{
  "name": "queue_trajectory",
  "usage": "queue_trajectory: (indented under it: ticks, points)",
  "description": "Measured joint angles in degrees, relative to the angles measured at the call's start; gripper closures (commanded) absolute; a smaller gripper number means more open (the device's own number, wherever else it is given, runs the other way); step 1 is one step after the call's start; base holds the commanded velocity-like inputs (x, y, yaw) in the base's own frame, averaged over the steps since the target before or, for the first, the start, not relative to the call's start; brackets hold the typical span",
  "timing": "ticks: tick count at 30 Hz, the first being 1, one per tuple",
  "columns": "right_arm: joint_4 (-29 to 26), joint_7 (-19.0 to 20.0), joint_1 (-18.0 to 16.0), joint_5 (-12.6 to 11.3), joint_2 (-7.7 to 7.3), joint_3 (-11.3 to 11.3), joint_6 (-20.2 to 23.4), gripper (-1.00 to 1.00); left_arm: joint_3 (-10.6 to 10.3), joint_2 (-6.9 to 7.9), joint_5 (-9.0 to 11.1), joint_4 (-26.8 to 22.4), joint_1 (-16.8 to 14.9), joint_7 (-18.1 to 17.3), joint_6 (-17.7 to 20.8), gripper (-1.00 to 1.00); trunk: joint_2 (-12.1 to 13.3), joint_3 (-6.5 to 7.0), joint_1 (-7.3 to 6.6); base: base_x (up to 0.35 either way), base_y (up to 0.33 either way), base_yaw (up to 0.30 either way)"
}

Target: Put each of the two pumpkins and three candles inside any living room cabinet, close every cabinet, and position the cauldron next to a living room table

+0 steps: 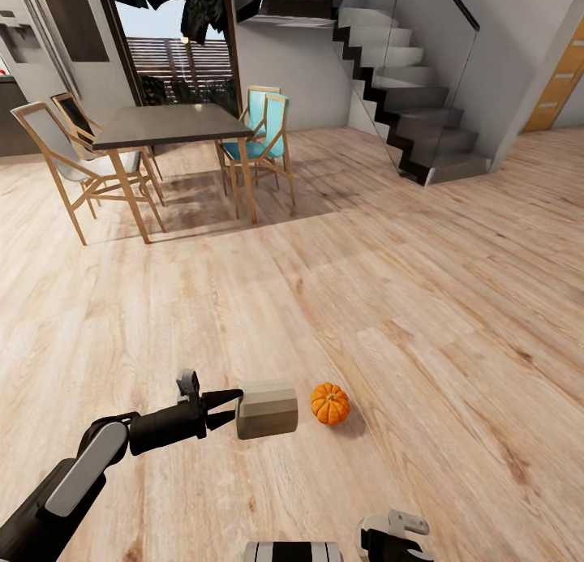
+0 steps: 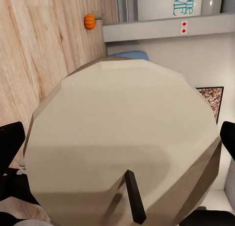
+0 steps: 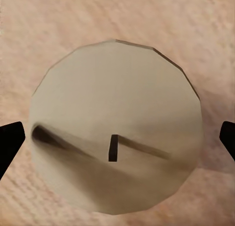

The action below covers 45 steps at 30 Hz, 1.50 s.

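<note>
My left gripper (image 1: 229, 409) is clamped round a stubby beige candle (image 1: 267, 409) just beside the pumpkin (image 1: 330, 404), right gripper (image 3: 117, 138) hugging another candle (image 3: 115, 133); both probably light, rigid, waxy-slick, so grab mid-body.

Pale wood floor (image 1: 389, 286) spreads across the room. A dark-topped dining table (image 1: 174, 126) stands among wooden chairs (image 1: 264, 136) before a sunlit glass door (image 1: 174, 55). A grey staircase (image 1: 405, 83) climbs the wall.
</note>
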Motion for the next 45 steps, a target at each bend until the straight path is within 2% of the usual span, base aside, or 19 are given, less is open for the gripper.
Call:
queue_trajectory:
  ticks: [19, 36, 41, 45]
  points:
    - [0.02, 0.39, 0.0, -0.09, -0.09, 0.0, 0.06, -1.0, 0.0, -0.07, 0.01, 0.0, 0.0, 0.0, 0.0, 1.0, 0.0, 0.0, 0.0, 0.0, 0.0, 0.0]
    - [0.03, 2.27, 0.0, -0.1, -0.09, 0.0, 0.06, -1.0, 0.0, 0.0, -0.02, 0.0, 0.0, 0.0, 0.0, 1.0, 0.0, 0.0, 0.0, 0.0, 0.0, 0.0]
    - [0.03, 2.24, 0.0, -0.1, -0.09, 0.0, 0.06, -1.0, 0.0, -0.06, -0.09, 0.0, 0.01, 0.01, -0.03, 1.0, -0.06, -1.1, 0.13, 0.0, 0.0, 0.0]
    - [0.03, 2.21, 0.0, -0.1, -0.09, 0.0, 0.02, -1.0, 0.0, -0.01, -0.03, 0.0, 0.0, 0.0, -0.01, 1.0, -0.07, -1.11, 0.13, 0.0, 0.0, 0.0]
